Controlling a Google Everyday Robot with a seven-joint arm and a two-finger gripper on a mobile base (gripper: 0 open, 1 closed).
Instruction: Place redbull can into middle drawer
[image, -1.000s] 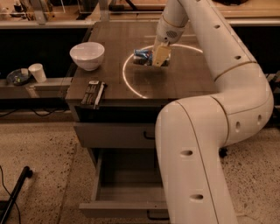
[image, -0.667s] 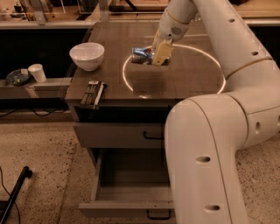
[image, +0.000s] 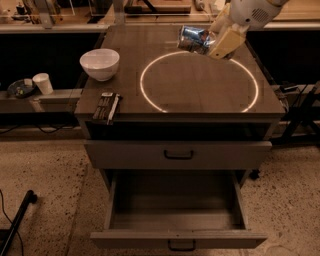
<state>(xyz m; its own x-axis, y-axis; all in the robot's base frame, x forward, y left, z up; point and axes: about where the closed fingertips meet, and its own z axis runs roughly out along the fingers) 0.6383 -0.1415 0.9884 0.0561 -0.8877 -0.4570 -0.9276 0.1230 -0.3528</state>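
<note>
Gripper (image: 212, 44) high over the worktop's (image: 200, 87) far side, jaws clamped on the tilted can (image: 192, 39); lower drawer (image: 150, 239) hangs open.

Shiny redbull can (image: 193, 39), gripper (image: 210, 45) above matt tabletop (image: 200, 97)

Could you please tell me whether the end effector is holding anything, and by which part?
The end effector, above the table's far right, holds the redbull can sideways in the air, gripped at its right-hand end.
</note>
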